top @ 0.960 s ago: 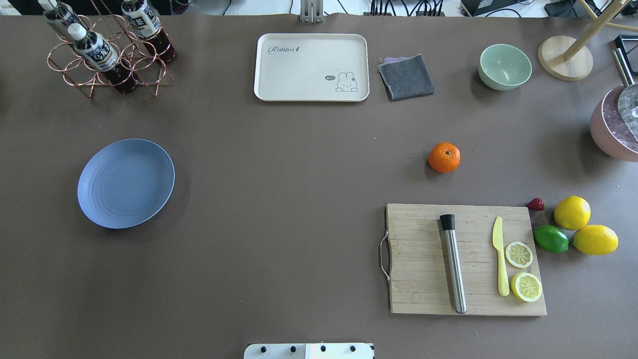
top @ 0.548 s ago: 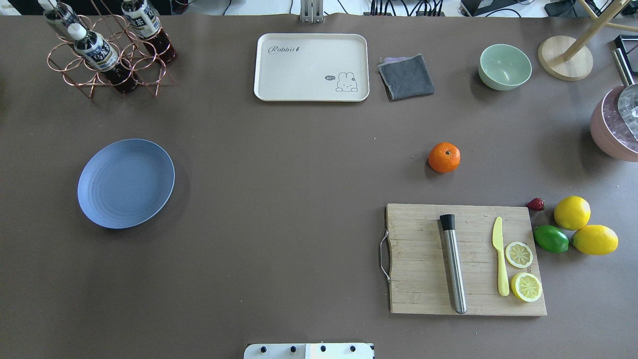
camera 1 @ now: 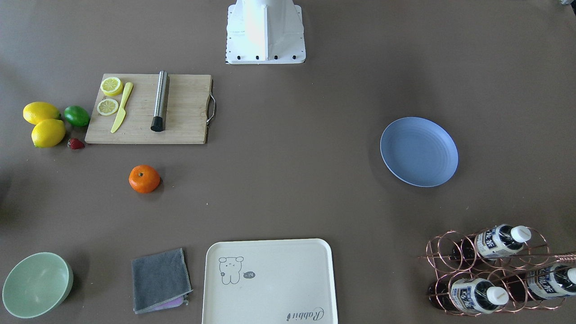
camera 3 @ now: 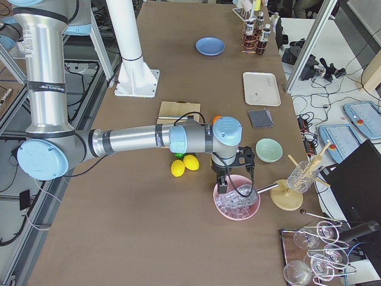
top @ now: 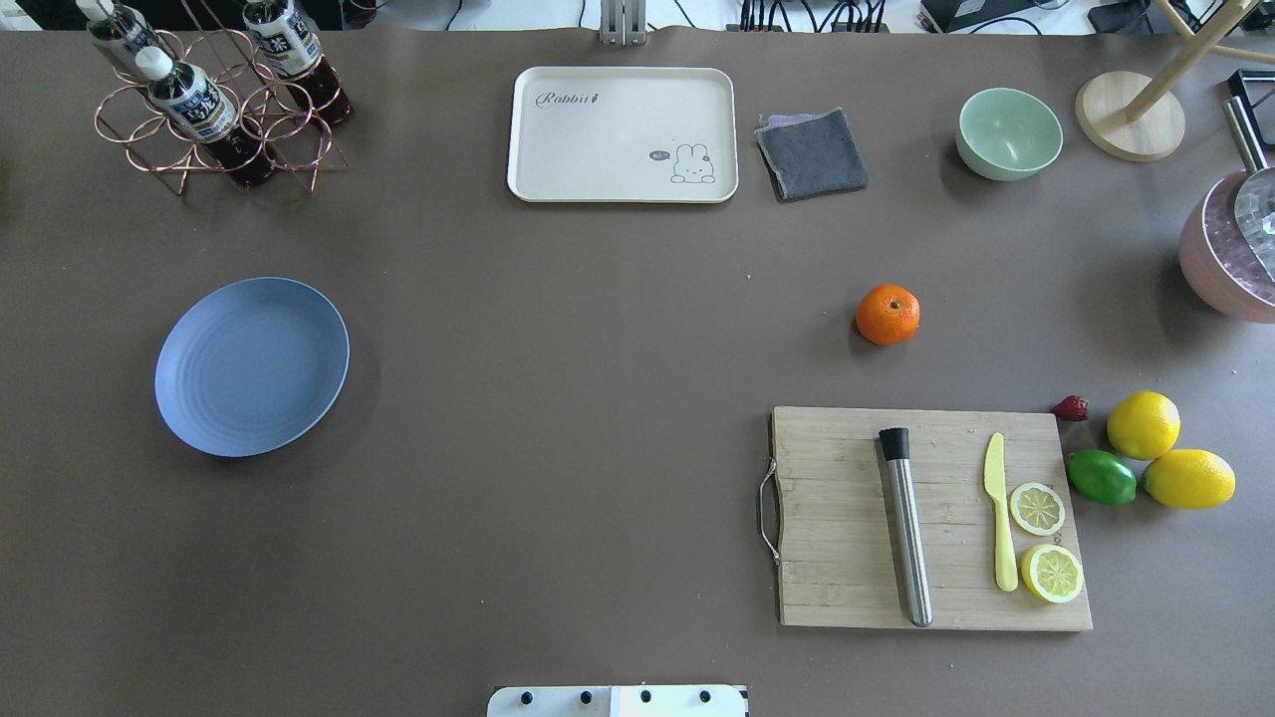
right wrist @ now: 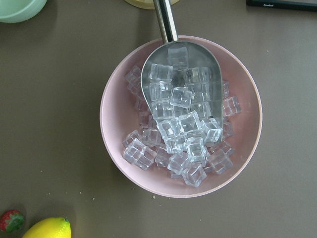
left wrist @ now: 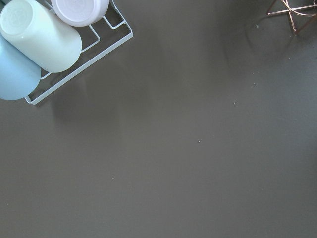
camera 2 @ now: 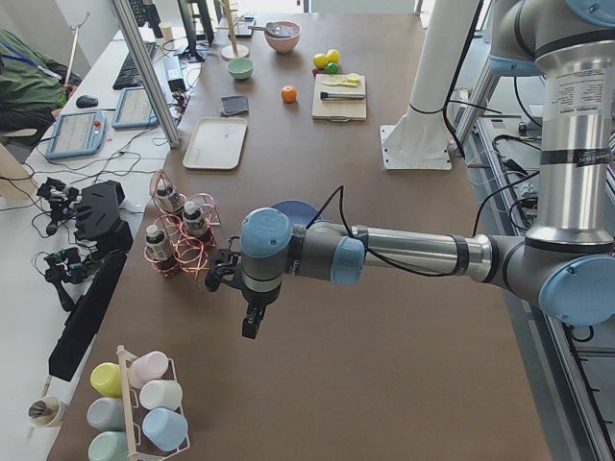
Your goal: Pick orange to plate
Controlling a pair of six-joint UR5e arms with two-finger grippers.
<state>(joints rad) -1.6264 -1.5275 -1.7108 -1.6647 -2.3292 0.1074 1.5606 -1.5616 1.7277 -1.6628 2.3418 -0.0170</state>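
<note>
Premises: robotics laboratory. Evidence: teach pendants (camera 2: 75, 133) on a side bench, aluminium frame posts (camera 2: 146, 72), loose cabling (camera 2: 58, 197), and a white robot pedestal (camera 1: 265, 31) bolted to the brown-covered table (camera 1: 288, 157).

Bright, even light; soft short shadows; sharp focus; white base (camera 1: 265, 31) overexposed.

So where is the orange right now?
In the overhead view the orange sits right of centre, just beyond the cutting board, far from the blue plate.
</note>
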